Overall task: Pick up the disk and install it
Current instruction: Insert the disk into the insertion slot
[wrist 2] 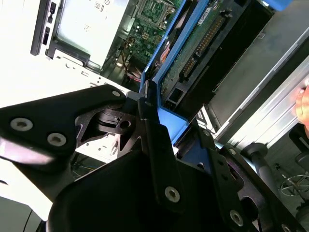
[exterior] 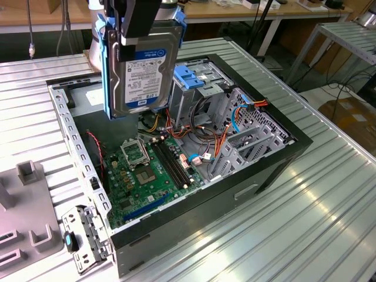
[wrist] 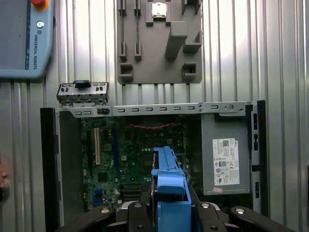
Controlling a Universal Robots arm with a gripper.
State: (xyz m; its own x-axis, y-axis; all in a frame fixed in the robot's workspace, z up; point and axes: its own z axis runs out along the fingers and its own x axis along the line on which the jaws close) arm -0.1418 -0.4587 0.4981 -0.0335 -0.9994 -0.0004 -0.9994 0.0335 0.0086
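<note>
Above the open black computer case, the black gripper clamps the silver-metal, blue-railed disk upright. Its rails should sit square to the grey metal cage, whose slot seems hidden.

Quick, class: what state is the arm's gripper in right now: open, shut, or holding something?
Gripper: shut on the disk, which it holds upright above the open computer case.
</note>
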